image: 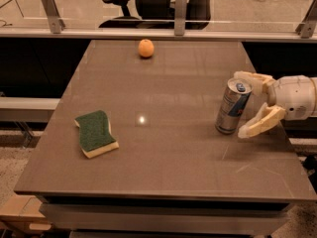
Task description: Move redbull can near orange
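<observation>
The redbull can (233, 106) stands upright on the right side of the brown table (163, 152), silver and blue with a blue tab on top. The orange (145, 48) sits at the far edge of the table, near the middle, well away from the can. My gripper (244, 103) comes in from the right with its cream fingers open. One finger (250, 78) is behind the can's top. The other finger (261, 123) is in front, by the can's lower right side. The can stands between them.
A green-and-yellow sponge (96, 133) lies on the left front part of the table. A glass rail with metal posts (180, 11) runs behind the table's far edge, with an office chair (148, 4) beyond it.
</observation>
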You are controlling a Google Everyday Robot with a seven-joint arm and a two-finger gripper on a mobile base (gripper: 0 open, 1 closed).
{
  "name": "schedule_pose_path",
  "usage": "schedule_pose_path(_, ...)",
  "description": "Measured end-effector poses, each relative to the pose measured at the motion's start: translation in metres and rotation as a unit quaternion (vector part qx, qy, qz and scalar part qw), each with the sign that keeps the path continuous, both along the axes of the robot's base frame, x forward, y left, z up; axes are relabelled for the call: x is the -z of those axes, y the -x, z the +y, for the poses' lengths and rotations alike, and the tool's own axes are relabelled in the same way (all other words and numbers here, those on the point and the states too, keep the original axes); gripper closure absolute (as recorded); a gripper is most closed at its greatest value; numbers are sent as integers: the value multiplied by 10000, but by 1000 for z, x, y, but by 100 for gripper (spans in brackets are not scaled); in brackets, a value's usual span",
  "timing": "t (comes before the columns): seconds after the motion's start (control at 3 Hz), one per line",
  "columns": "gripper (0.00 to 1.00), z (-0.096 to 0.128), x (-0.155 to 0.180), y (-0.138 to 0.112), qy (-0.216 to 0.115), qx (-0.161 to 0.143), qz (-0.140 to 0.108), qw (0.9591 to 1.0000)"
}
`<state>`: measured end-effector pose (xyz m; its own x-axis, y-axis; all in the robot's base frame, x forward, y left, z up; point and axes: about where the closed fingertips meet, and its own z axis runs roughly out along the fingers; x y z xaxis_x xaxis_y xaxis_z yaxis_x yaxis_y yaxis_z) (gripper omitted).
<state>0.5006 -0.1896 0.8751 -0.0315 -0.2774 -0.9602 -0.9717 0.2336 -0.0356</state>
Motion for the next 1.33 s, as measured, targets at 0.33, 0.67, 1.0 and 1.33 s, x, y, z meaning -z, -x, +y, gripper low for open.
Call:
schedule_pose_path(0.33, 0, 20, 1, -1, -157, -283, 34, 9995)
schedule_pose_path(0.67, 18, 38, -3, 7, -329, -599, 79, 9976)
schedule_pose_path(1.0, 41, 49, -8, 17, -380, -798, 120, 9960)
schedule_pose_path(1.33, 64, 54, -13, 22, -383, -899, 142, 9951)
